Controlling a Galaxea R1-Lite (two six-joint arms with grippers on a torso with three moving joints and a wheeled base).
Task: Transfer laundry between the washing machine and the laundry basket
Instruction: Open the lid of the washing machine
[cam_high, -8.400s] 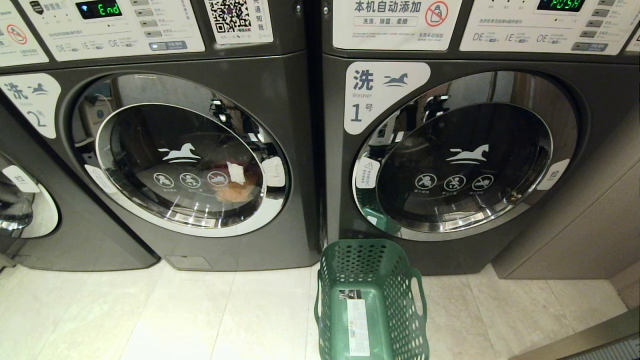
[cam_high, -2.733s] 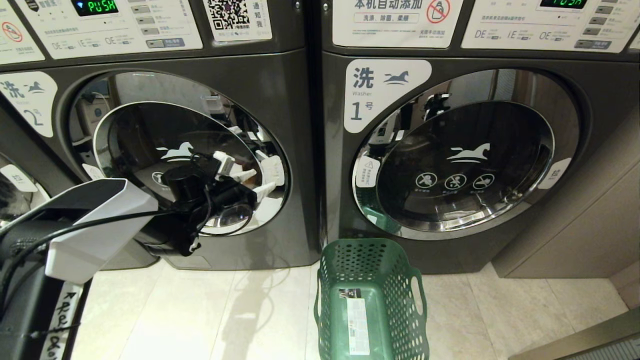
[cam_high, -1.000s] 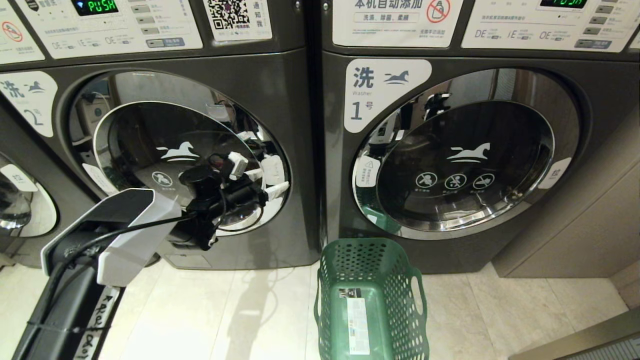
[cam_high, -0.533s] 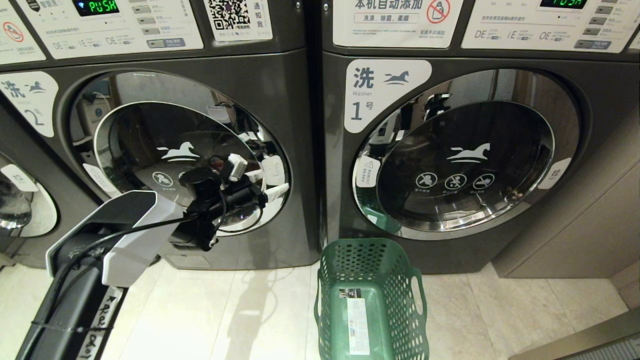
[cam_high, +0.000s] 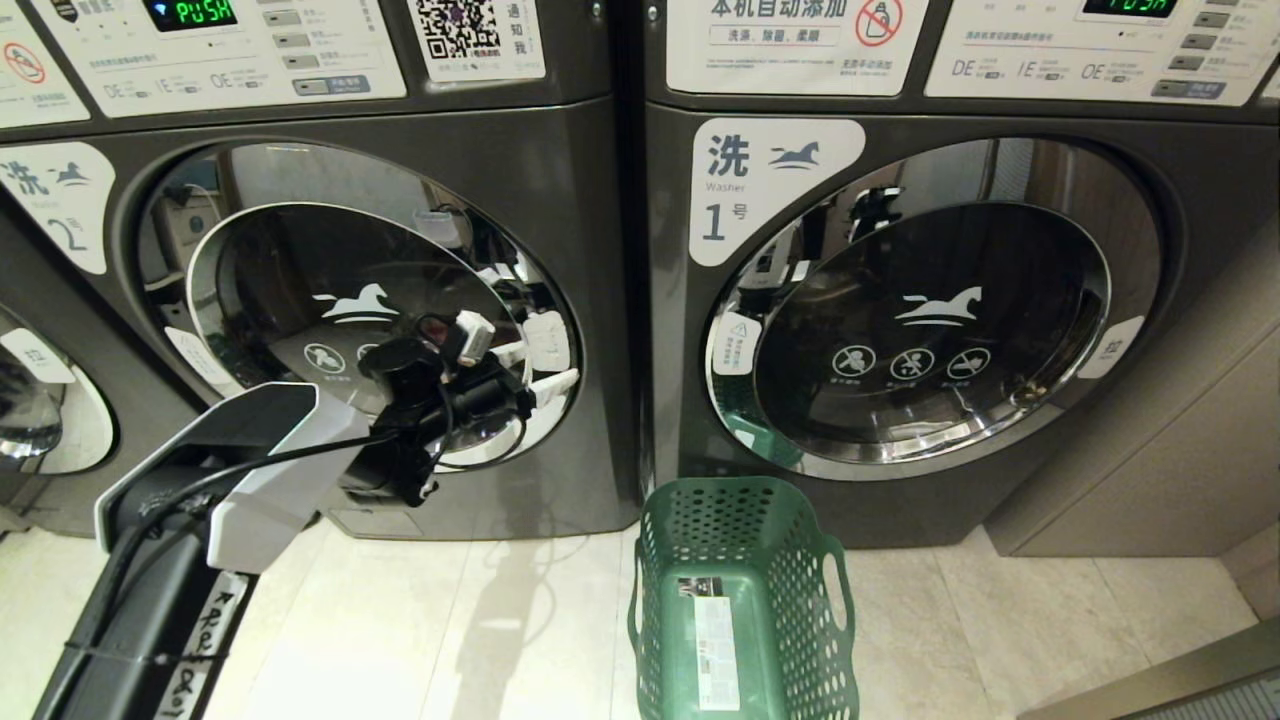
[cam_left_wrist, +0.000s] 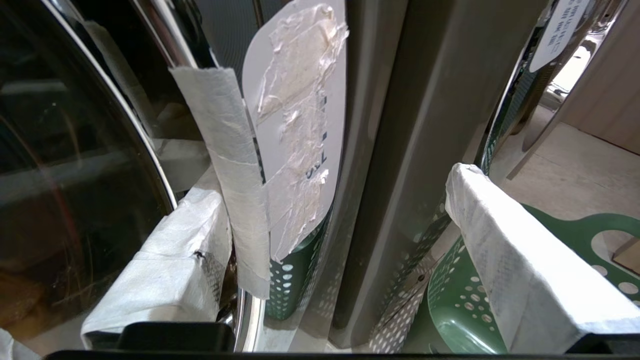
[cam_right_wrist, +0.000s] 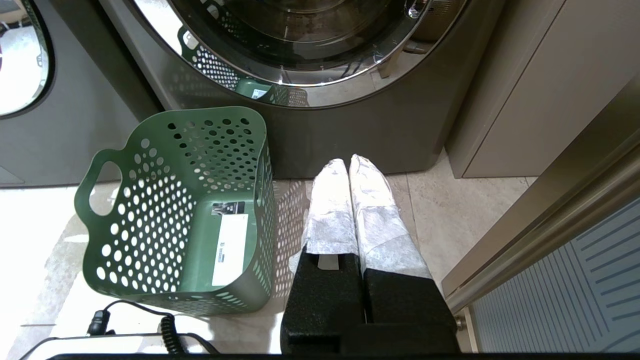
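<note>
The dark grey front-loading washing machine labelled 2 (cam_high: 330, 300) has its round chrome-rimmed glass door (cam_high: 350, 320) shut, and its display reads PUSH. The left gripper (cam_high: 525, 365) reaches up from the seven o'clock corner of the head view to the door's three o'clock edge, where a white rounded pull tab (cam_high: 546, 340) marks the handle. Its jaws are spread wide. In the left wrist view one cloth-wrapped fingertip (cam_left_wrist: 170, 260) lies against the chrome rim beside the taped white tab (cam_left_wrist: 297, 125), and the other fingertip (cam_left_wrist: 515, 260) stands well out over the machine's flat front panel. That straddle looks like the set-up for hooking the door's edge and pulling it open, so the opening step is not yet done. Whether a finger is already behind the rim cannot be told.

The laundry is not clearly visible; only a dim orange-brown patch (cam_left_wrist: 20, 295) shows behind the glass at the door's lower part, probably a garment still in the drum.

The green plastic laundry basket with round holes and loop handles (cam_high: 745, 600) stands on the pale tiled floor (cam_high: 450, 630) at six o'clock in the head view, in front of the like machine labelled 1 (cam_high: 900, 300) and just right of the door to be opened, probably so it sits within reach without blocking the door's swing. It holds nothing but its white sticker.

The right gripper (cam_right_wrist: 350, 167) hangs parked low beside the basket, fingers pressed together and holding nothing.
</note>
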